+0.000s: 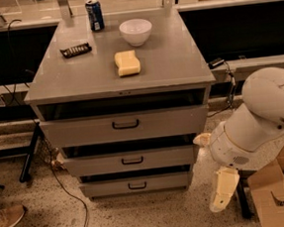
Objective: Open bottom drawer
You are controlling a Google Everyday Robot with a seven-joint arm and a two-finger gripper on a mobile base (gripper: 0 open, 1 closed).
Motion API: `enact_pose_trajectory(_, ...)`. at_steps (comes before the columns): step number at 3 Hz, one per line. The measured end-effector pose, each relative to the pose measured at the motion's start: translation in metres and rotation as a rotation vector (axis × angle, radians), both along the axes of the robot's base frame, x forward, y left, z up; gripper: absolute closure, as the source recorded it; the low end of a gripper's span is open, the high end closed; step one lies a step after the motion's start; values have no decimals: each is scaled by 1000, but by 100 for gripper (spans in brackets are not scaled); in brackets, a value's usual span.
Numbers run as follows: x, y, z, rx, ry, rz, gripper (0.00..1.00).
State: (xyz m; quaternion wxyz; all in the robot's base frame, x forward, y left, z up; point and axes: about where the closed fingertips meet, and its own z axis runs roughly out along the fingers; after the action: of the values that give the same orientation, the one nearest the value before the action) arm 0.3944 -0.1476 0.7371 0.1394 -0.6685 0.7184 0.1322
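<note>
The grey cabinet has three drawers. The bottom drawer is the narrowest front, low near the floor, with a small black loop handle at its centre. Its front sits about flush under the middle drawer. My gripper hangs pointing down at the end of the white arm. It is to the right of the cabinet at about the bottom drawer's height, apart from the drawer and its handle.
The top drawer is widest. On the cabinet top are a can, a white bowl, a yellow sponge and a dark snack bar. Cardboard boxes stand at right. A cable and a shoe are on the floor at left.
</note>
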Motion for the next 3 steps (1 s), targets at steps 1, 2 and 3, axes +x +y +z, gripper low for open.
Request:
enact_pose_trajectory(1, 4, 7, -48, 31, 0, 68, 0)
enact_pose_trajectory(2, 14, 26, -124, 90, -23, 151, 0)
enact_pose_trajectory(3, 23, 50, -210, 193, -38, 193, 0)
